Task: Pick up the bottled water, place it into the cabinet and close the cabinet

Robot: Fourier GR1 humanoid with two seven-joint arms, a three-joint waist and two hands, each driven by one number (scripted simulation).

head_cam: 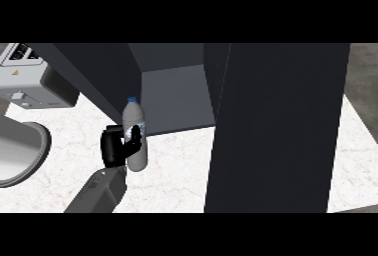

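Left hand clenched around the water bottle, fingers curled over its middle, thumb side toward the left. Bottle upright, blue cap up, held above the marble counter just in front of the open cabinet, at its left edge. Cabinet door swung open, a tall dark panel filling the right. Sink at far left; toaster at upper left. Right hand out of sight.
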